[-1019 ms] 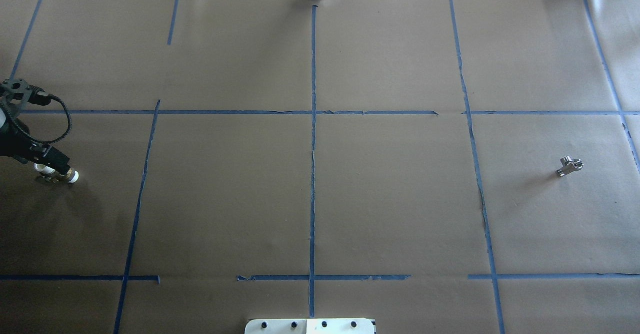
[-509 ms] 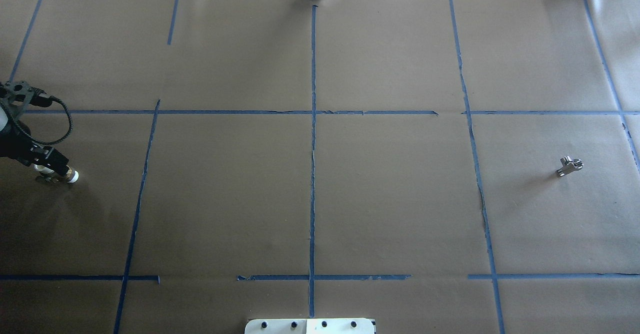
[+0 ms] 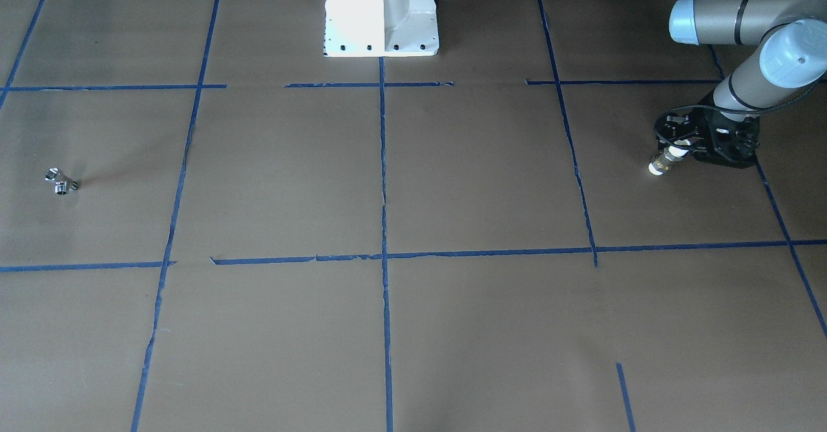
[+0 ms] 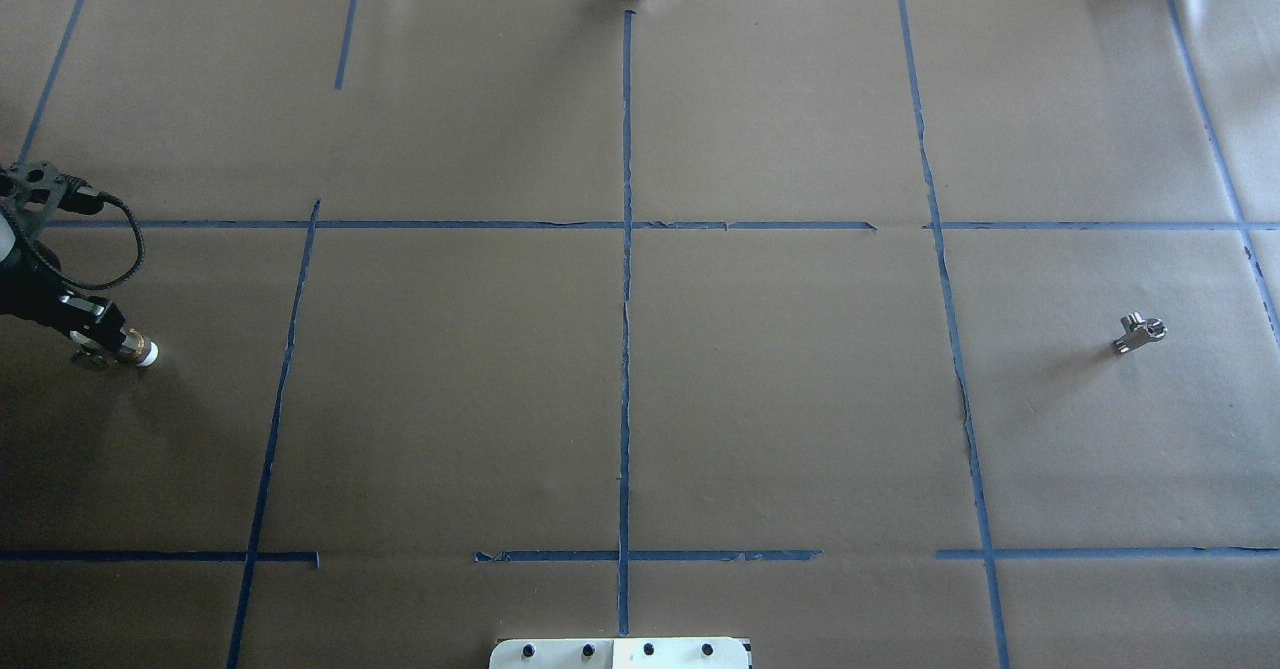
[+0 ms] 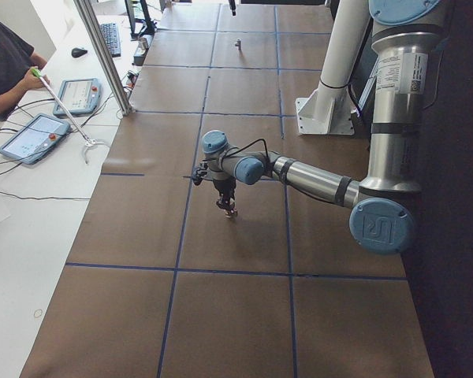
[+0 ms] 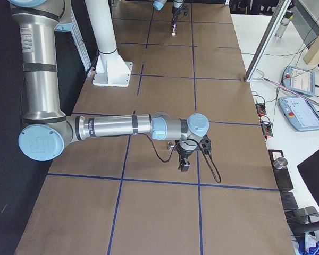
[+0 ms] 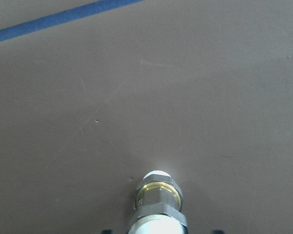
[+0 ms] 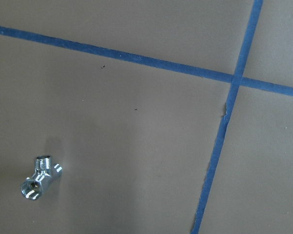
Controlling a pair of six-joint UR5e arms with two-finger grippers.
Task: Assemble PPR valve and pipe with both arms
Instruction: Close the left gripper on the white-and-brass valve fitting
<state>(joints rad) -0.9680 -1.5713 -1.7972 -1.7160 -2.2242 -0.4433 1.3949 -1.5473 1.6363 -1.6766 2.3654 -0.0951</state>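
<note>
My left gripper [image 4: 100, 334] is closing on a short white pipe with a brass nut [image 4: 135, 351] at the table's far left. The pipe points down and forward, its white tip close to the paper. It also shows in the front-facing view [image 3: 662, 162] and the left wrist view [image 7: 156, 197]. A small chrome valve [image 4: 1138, 333] lies on the paper at the far right, also seen in the right wrist view [image 8: 39, 178]. My right gripper [image 6: 184, 163] hangs above that area. It shows only in the exterior left and right views, so I cannot tell if it is open.
Brown paper with blue tape lines [image 4: 626, 279] covers the table. The white pedestal base [image 3: 381, 12] stands at the robot's side. Operator tablets [image 5: 33, 138] and a metal post [image 5: 102, 55] are past the far edge.
My left gripper has shifted slightly down while closing on the pipe. The pipe's white tip stays at about the same spot. The valve has not moved.
</note>
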